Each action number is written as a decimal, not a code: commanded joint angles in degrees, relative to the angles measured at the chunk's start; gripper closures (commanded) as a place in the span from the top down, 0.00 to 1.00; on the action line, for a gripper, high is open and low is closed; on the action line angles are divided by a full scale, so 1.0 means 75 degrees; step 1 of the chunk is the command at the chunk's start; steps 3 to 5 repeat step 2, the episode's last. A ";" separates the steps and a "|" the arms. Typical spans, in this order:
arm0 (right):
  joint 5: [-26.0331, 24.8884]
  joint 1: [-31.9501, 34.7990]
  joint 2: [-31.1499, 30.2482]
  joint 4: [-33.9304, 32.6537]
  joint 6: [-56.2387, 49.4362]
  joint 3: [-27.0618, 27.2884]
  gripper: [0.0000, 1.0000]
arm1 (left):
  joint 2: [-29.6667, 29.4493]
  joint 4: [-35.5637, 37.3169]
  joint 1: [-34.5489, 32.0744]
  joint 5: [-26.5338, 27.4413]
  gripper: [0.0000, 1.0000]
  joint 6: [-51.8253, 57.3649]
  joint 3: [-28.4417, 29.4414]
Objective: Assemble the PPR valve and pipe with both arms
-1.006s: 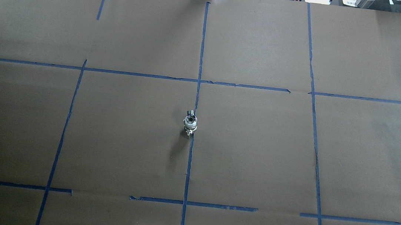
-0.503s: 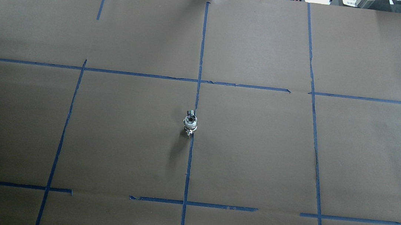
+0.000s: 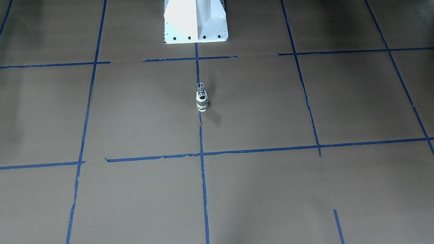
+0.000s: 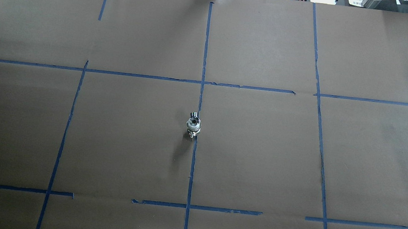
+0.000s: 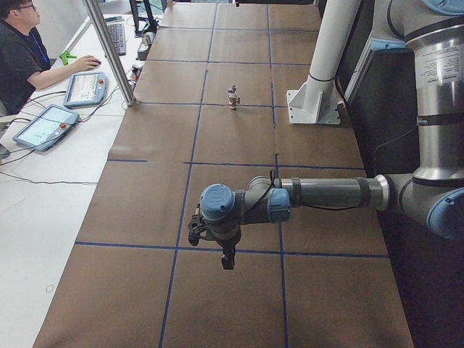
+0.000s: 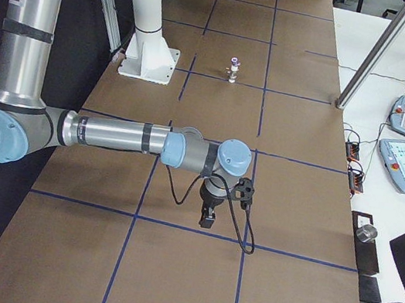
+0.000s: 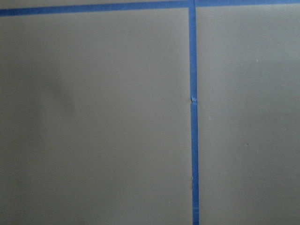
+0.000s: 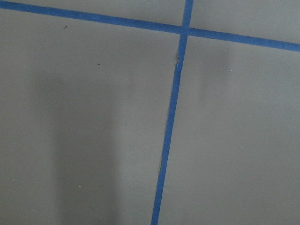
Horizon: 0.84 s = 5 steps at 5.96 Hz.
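Observation:
A small silver and white valve-and-pipe piece (image 4: 193, 125) stands upright on the centre blue tape line, in one stack; I cannot tell valve from pipe. It also shows in the front view (image 3: 201, 99) and in both side views (image 5: 233, 96) (image 6: 233, 70). My left gripper (image 5: 228, 259) hangs low over the paper at the table's left end, far from the piece. My right gripper (image 6: 208, 218) hangs the same way at the right end. Both show only in side views, so I cannot tell if they are open or shut. The wrist views show only paper and tape.
Brown paper with a blue tape grid (image 4: 205, 54) covers the table. The white pedestal base (image 3: 195, 18) stands at the robot's edge. An aluminium post (image 5: 109, 51) rises at the far edge. A seated operator (image 5: 18, 54) and tablets (image 6: 398, 164) are beyond it.

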 commanded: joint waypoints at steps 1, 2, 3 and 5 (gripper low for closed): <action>0.0027 0.0000 -0.0154 0.0000 0.0055 0.0018 1.00 | -0.0118 -0.0012 -0.0007 -0.0008 1.00 0.0001 -0.0034; 0.0050 0.0000 -0.0155 0.0000 0.0056 0.0018 1.00 | -0.0165 -0.0012 0.0004 -0.0008 1.00 0.0001 -0.0034; 0.0050 0.0000 -0.0155 0.0000 0.0056 0.0018 1.00 | -0.0165 -0.0012 0.0004 -0.0008 1.00 0.0001 -0.0034; 0.0050 0.0000 -0.0155 0.0000 0.0056 0.0018 1.00 | -0.0165 -0.0012 0.0004 -0.0008 1.00 0.0001 -0.0034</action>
